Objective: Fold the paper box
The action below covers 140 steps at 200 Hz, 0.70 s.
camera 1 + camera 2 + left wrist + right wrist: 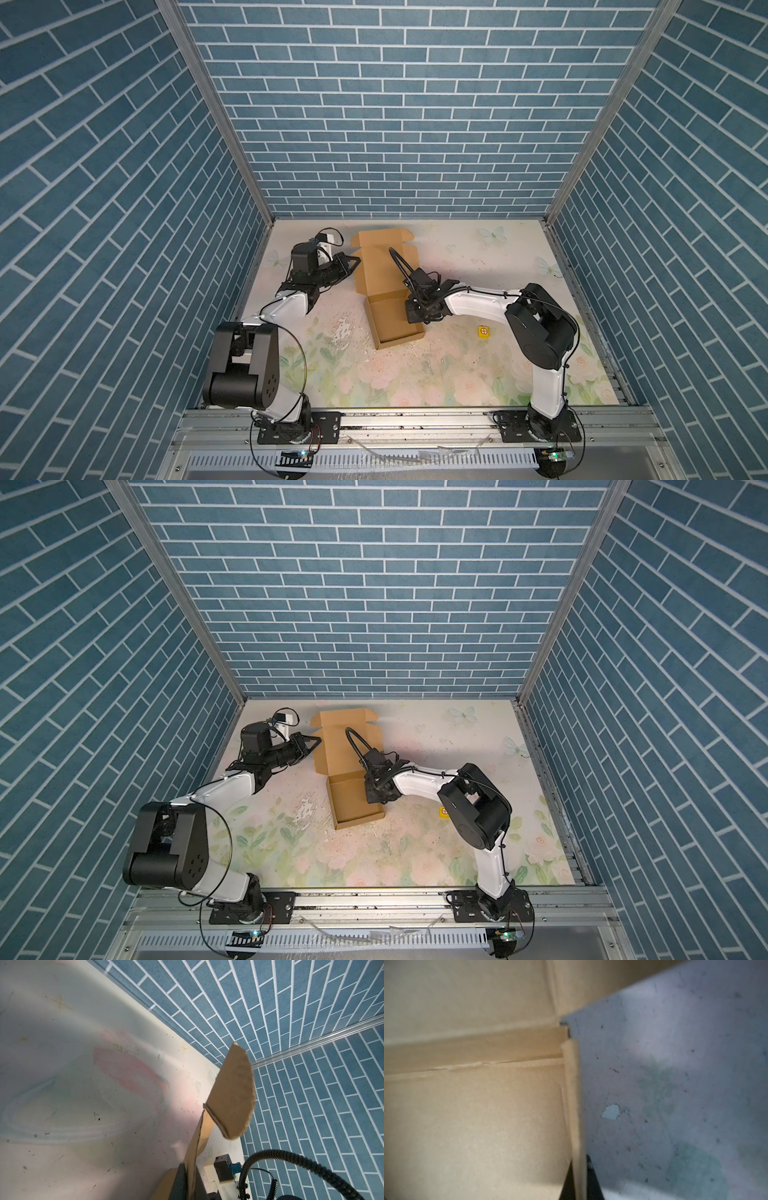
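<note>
The paper box is brown cardboard lying mid-table in both top views. Its front part forms a shallow tray, and the open lid stretches toward the back wall. My left gripper is shut on the lid's left edge. In the left wrist view that edge runs between the jaws of the left gripper, with a rounded tab standing up beyond. My right gripper points down, shut on the tray's right wall, which passes between the jaws of the right gripper.
A tiny yellow cube with a red crossed circle sits right of the box, beside the right arm. Blue brick-pattern walls enclose the floral table on three sides. A metal rail runs along the front.
</note>
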### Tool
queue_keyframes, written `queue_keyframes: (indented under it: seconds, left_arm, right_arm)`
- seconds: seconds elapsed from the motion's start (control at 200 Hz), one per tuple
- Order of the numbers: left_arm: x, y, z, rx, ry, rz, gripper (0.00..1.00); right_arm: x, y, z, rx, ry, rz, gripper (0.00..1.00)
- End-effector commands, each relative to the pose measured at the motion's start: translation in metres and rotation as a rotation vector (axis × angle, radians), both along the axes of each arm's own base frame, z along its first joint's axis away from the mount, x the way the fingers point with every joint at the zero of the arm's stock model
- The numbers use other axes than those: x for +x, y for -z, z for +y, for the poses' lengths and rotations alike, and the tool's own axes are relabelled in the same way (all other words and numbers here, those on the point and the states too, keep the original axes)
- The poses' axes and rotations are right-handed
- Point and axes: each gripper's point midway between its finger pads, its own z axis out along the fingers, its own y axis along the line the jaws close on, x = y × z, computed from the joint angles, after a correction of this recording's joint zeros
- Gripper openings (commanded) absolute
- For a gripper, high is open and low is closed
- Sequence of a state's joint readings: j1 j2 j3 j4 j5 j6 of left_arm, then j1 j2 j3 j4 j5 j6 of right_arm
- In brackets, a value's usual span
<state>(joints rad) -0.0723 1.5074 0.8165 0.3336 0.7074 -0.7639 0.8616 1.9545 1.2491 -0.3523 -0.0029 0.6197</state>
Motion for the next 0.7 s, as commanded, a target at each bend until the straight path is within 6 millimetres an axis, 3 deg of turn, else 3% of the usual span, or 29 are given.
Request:
queue_keyframes:
  seconds: [0.0, 0.21, 0.34, 0.53, 0.695]
  left_arm:
    - [-0.001, -0.012, -0.006, -0.022, 0.025, -0.027, 0.07]
    - [-0.003, -0.009, -0.005, -0.016, 0.020, -0.020, 0.07]
    - [-0.004, -0.008, -0.005, -0.014, 0.020, -0.015, 0.07]
    - [-0.005, -0.006, -0.002, -0.009, 0.015, -0.006, 0.08]
    - [-0.005, -0.003, -0.001, -0.002, 0.009, -0.012, 0.08]
  right_arm:
    - [-0.012, 0.048, -0.033, -0.160, 0.034, 0.069, 0.00]
    - [-0.009, 0.042, -0.034, -0.173, 0.025, 0.046, 0.00]
    - [-0.007, 0.027, -0.027, -0.135, 0.012, 0.033, 0.00]
    - [-0.020, 0.010, -0.026, -0.109, -0.026, 0.082, 0.15]
    - [-0.029, 0.004, -0.033, -0.088, -0.005, 0.081, 0.21]
